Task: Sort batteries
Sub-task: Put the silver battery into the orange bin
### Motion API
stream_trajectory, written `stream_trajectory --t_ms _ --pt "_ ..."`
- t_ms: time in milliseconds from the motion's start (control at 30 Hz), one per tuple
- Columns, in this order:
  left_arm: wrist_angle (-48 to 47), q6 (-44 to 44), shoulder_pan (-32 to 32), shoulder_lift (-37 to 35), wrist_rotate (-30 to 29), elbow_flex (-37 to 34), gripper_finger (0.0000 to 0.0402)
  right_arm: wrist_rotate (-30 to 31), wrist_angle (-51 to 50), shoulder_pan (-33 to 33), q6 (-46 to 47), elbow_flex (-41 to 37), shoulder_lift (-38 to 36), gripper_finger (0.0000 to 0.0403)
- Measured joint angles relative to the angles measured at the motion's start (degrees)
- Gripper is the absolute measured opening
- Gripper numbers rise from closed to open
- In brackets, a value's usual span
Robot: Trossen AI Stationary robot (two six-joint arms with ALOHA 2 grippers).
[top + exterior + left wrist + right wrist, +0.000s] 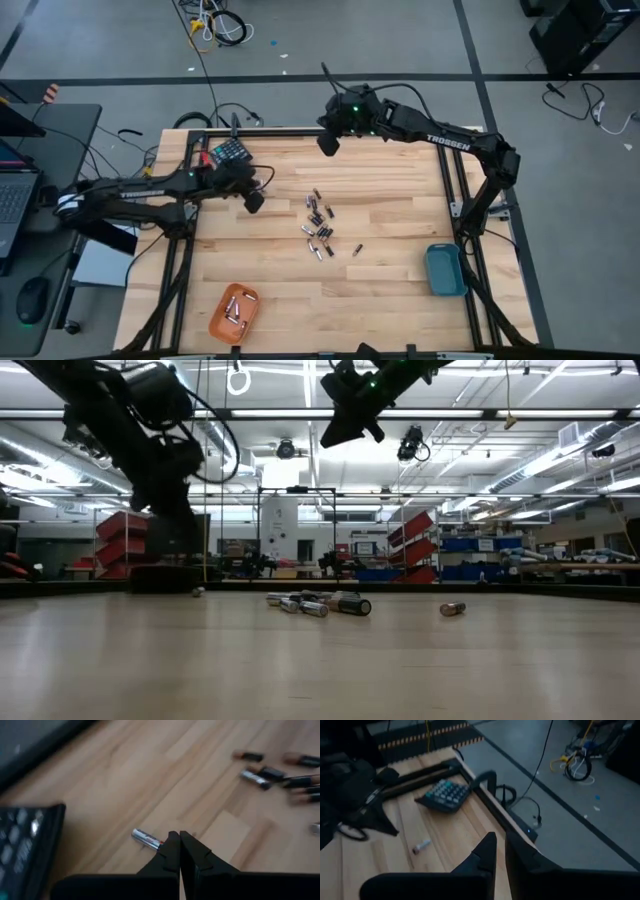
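- An orange plastic tray (235, 313) sits at the lower left of the high view on the pale wooden tabletop (390, 190), with a few small cells inside.
- A blue plastic tray (444, 270) sits at lower right.
- The small dark and silvery cylindrical batteries (320, 228) lie scattered mid-frame, their long axes pointing many ways.
- The left pincer (179, 851), fingers pressed together and empty, hovers by one silvery battery (146, 838) that lies diagonally.
- The right pincer (500, 851), nearly closed and empty, hangs high at upper centre, near the dark teal keypad block (230, 153).
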Motion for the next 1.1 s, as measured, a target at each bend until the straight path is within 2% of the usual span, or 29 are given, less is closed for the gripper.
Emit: stream_trajectory --t_ms 200,400,600,800,1100 --pt "1.51 5.29 -1.48 -9.6 0.17 0.09 0.0 0.15 4.25 0.02 0.14 0.0 0.0 0.0029" --pt "5.75 9.61 -1.54 -19.51 2.18 0.1 0.0 -0.16 7.35 0.03 4.36 0.0 -0.01 0.0028" --pt "10.2 14.72 -1.53 -27.55 1.72 0.12 0.0 0.79 2.48 3.31 7.57 0.07 1.29 0.0027" --pt "10.85 17.45 -1.49 -34.04 1.69 0.14 0.0 7.57 1.04 8.42 13.07 -0.02 7.05 0.0027" --pt "7.3 17.79 -1.49 -37.19 1.64 0.14 0.0 7.66 6.26 10.24 16.87 0.0 18.2 0.0027"
